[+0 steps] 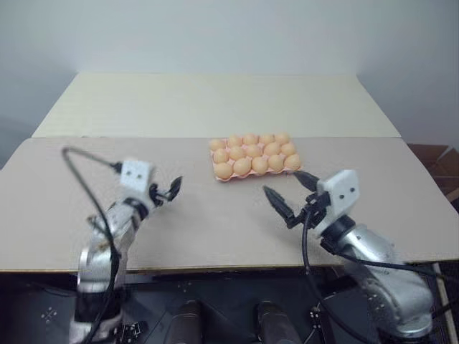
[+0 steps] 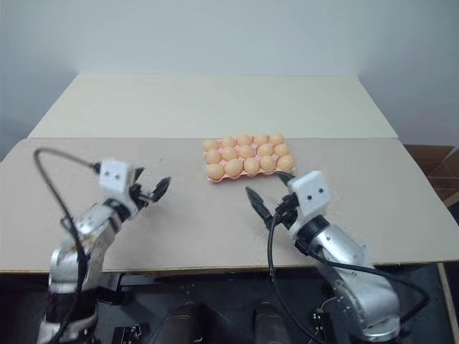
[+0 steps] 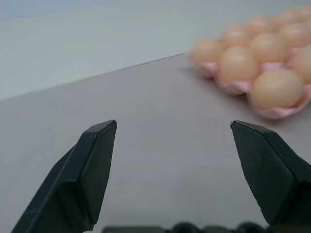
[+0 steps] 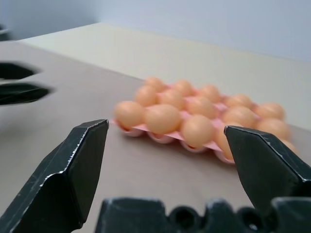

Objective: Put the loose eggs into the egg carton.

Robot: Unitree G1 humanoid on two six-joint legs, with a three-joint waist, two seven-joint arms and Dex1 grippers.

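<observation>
The pink egg carton (image 1: 228, 178) lies flat on the table just past the middle, and tan eggs (image 1: 252, 152) sit in all its cups that I can see. Loose eggs are out of view. My left gripper (image 1: 168, 190) hovers over the table to the left of the carton, open and empty, pointing toward it. Its wrist view has the carton's near corner (image 3: 282, 112) ahead, beyond the black fingers (image 3: 92, 165). My right gripper (image 1: 282, 183) stands open and empty just in front of the carton's near edge. In its wrist view the carton (image 4: 170, 136) lies between the fingers (image 4: 80, 160).
The grey-beige tabletop (image 1: 215, 229) runs to a front edge close to my arms. A second, cream table (image 1: 215, 104) adjoins it behind the carton. A brown box (image 1: 437, 161) stands off the right side. A pale wall closes the back.
</observation>
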